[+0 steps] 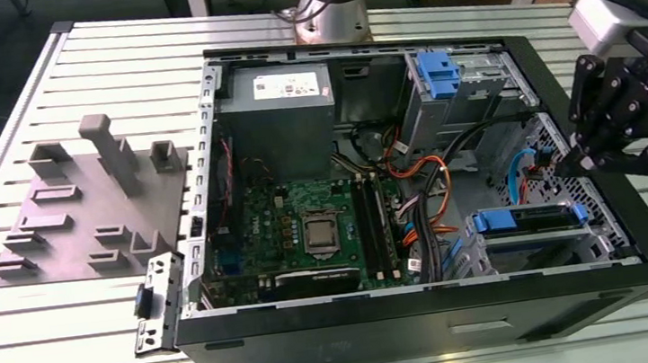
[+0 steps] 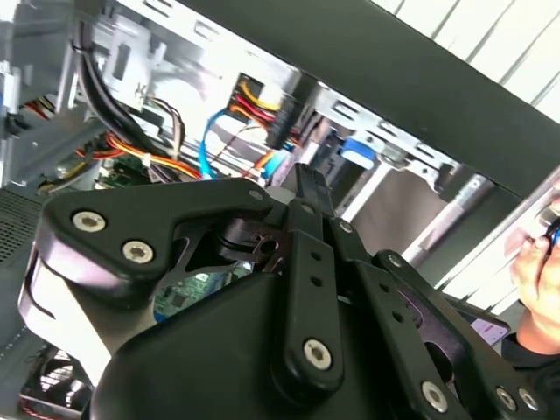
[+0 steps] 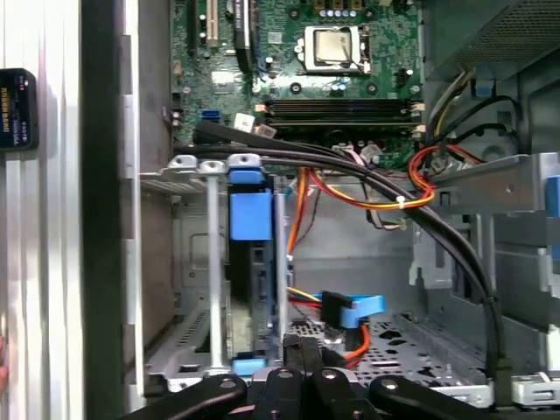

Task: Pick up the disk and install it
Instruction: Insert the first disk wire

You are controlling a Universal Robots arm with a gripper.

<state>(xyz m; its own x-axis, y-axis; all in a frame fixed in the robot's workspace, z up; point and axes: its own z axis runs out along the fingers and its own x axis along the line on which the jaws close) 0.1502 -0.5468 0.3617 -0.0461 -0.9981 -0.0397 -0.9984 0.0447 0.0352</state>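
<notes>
hand (image 1: 581, 162) — clenched, empty | over case (image 1: 625, 294) edge | disk (image 1: 529, 218) — seated in bay

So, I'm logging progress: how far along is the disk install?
Looks done: the disk lies in the cage inside the case, its blue carrier facing up; it is not in the gripper. In hand: the gripper hangs over the case's wall on the exterior view's right, close to the disk. Left: I cannot tell whether the disk is fully seated.
</notes>
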